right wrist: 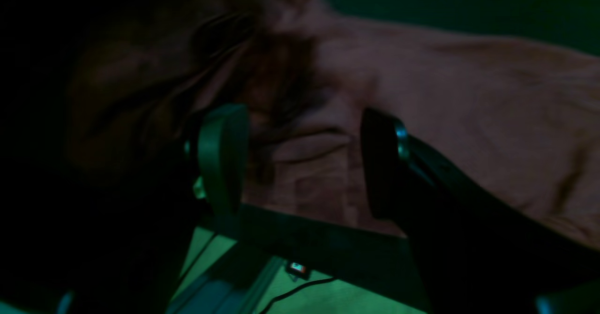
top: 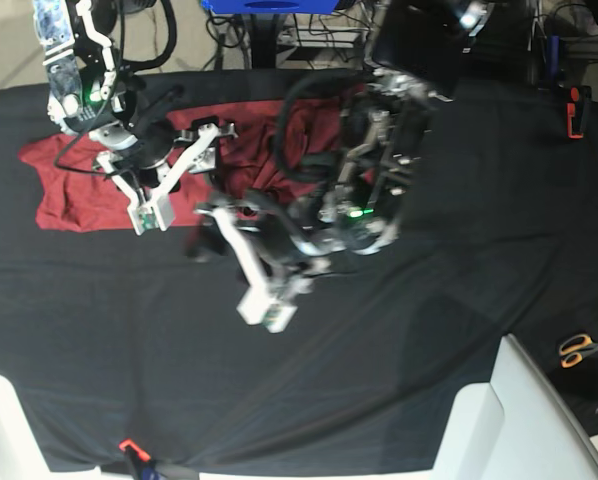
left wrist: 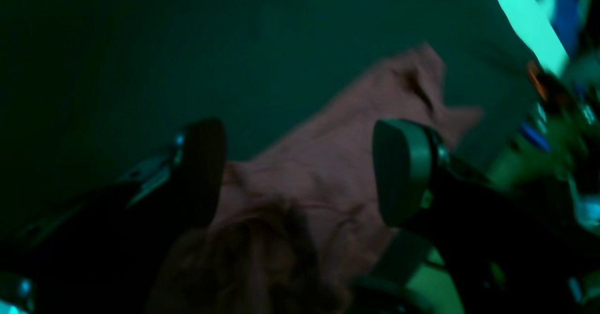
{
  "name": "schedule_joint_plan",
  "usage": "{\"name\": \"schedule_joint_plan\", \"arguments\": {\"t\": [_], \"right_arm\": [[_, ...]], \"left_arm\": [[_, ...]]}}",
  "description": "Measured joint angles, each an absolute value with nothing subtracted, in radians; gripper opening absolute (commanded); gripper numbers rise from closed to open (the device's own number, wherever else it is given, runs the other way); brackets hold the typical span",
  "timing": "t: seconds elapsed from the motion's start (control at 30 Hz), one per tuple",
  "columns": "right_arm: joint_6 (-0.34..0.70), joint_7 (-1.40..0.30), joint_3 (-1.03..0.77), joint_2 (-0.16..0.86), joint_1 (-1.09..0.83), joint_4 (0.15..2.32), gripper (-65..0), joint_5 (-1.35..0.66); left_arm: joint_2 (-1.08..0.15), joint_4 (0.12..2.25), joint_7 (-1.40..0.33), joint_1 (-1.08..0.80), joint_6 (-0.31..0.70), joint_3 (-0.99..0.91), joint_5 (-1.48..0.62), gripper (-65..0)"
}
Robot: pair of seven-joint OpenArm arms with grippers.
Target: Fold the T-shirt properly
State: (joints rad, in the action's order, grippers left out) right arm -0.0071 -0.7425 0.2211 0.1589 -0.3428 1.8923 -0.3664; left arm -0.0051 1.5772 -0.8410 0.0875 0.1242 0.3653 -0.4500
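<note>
T-shirt (top: 79,185) plain; no writing readable anywhere.

No text, label, brand, number or sign is being shown legibly in any of the three views; both wrist views are being rendered dark and blurred, and nothing printed is being made out in the base view.

The T-shirt (top: 74,185) lies on the table cloth (top: 429,360) toward the far left of the base view. The right gripper (top: 169,175) hangs over its middle, the left gripper (top: 244,265) just beside its near right edge. Scissors (top: 579,348) lie far right.
</note>
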Motion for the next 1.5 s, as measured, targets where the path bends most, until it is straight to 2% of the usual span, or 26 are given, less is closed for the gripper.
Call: {"name": "schedule_joint_plan", "arguments": {"t": [0.03, 0.07, 0.17, 0.2, 0.27, 0.4, 0.53, 0.63, 0.7, 0.8, 0.93, 1.13, 1.23, 1.3, 1.43, 1.5], "right_arm": [[-0.008, -0.742, 0.22, 0.166, -0.341, 1.892, -28.8, -0.365], [-0.007, -0.741, 0.216, 0.176, -0.337, 1.892, -28.8, -0.351], [0.138, -0.742, 0.224, 0.177, -0.325, 1.892, -29.0, -0.341], [0.189, -0.745, 0.257, 0.176, -0.315, 1.892, -29.0, -0.351], [0.263, -0.752, 0.318, 0.176, -0.282, 1.892, -29.0, -0.359], [0.252, -0.82, 0.425, 0.182, -0.154, 1.87, -29.0, -0.343], [0.253, -0.884, 0.566, 0.176, 0.039, 1.725, -29.0, -0.359], [0.149, -0.898, 0.691, 0.183, 0.139, 1.584, -29.0, -0.342], [0.091, -0.902, 0.782, 0.187, 0.179, 1.516, -29.0, -0.344], [-0.023, -0.891, 0.907, 0.178, 0.207, 1.466, -29.0, -0.363], [-0.142, -0.895, 0.978, 0.184, 0.228, 1.433, -29.0, -0.358], [-0.142, -0.891, 0.989, 0.186, 0.234, 1.433, -29.0, -0.358], [-0.142, -0.894, 0.988, 0.2, 0.231, 1.434, -29.3, -0.273], [-0.142, -0.894, 0.987, 0.201, 0.231, 1.433, -35.0, -0.219], [-0.139, -0.892, 0.987, 0.193, 0.229, 1.43, -56.4, -0.228], [-0.135, -0.89, 0.961, 0.19, 0.228, 1.401, -58.7, -0.236]], "left_arm": [[-0.049, 1.59, -0.851, 0.077, 0.095, 0.365, -0.448, -25.2], [-0.094, 1.606, -0.855, 0.058, 0.052, 0.359, -0.439, -32.6], [-0.175, 1.675, -0.863, -0.025, 0.031, 0.241, -0.435, -63.4], [-0.183, 1.69, -0.858, -0.055, 0.032, 0.172, -0.434, -65.0], [-0.194, 1.704, -0.849, -0.112, 0.043, 0.028, -0.45, -65.0], [-0.294, 1.695, -0.862, -0.244, 0.032, -0.197, -0.423, -65.0], [-0.348, 1.705, -0.85, -0.362, 0.105, -0.357, -0.441, -65.0], [-0.347, 1.707, -0.847, -0.453, 0.109, -0.488, -0.437, -65.0], [-0.35, 1.706, -0.85, -0.503, 0.151, -0.555, -0.423, -65.0], [-0.338, 1.706, -0.82, -0.54, 0.282, -0.616, -0.432, -65.0], [-0.313, 1.706, -0.704, -0.6, 0.304, -0.654, -0.44, -65.0], [-0.292, 1.7, -0.688, -0.587, 0.3, -0.658, -0.436, -65.0], [-0.273, 1.699, -0.696, -0.591, 0.304, -0.651, -0.435, -65.0], [-0.272, 1.695, -0.699, -0.579, 0.304, -0.651, -0.434, -65.0], [-0.277, 1.648, -0.691, -0.543, 0.304, -0.651, -0.438, -65.0], [-0.274, 1.626, -0.697, -0.544, 0.304, -0.651, -0.434, -65.0]]}}
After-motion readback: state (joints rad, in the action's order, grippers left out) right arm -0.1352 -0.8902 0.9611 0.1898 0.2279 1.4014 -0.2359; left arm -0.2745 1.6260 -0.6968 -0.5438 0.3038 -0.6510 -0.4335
